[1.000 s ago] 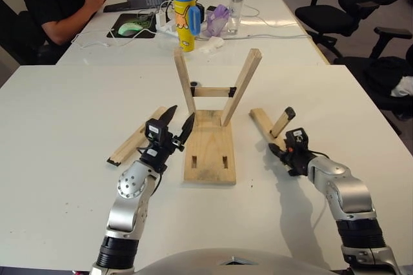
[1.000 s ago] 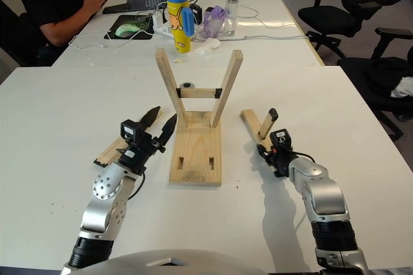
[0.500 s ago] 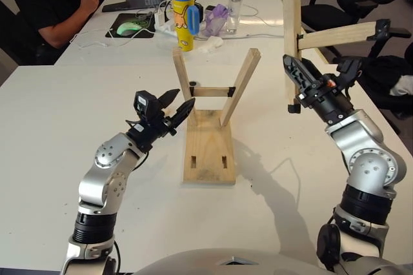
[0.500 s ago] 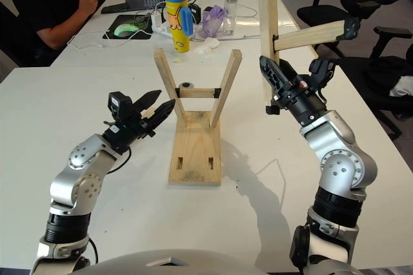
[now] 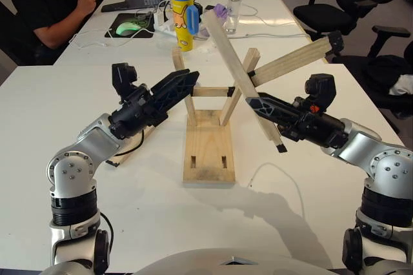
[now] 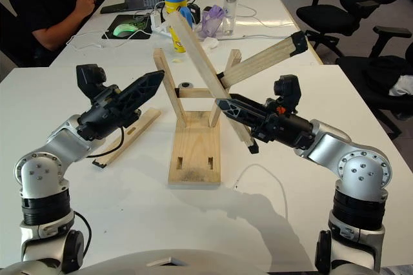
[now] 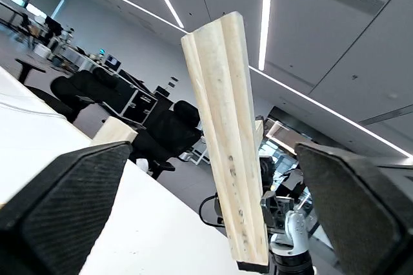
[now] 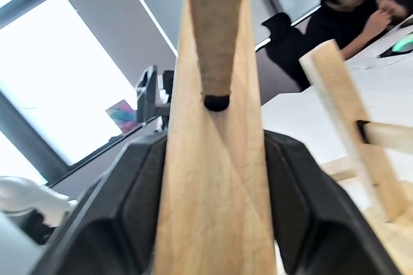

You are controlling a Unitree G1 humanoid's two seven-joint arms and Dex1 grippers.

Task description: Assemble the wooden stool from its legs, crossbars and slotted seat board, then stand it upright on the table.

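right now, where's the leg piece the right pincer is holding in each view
Left eye view: held leg piece, slanting across the centre.
Right eye view: same slant, centre.
Left wrist view: likely the pale bar in the middle.
Right wrist view: centre, clamped in the right pincer.
Shared landmark: standing leg frame beside it.

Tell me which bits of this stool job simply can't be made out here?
Loose leg, left eye view: partly behind the left arm.
Standing frame's right leg, eye views: middle covered by the held leg pair.
Round object behind the crossbar: too small to identify.
Held leg pair's far end, right wrist view: cut off by the top edge.
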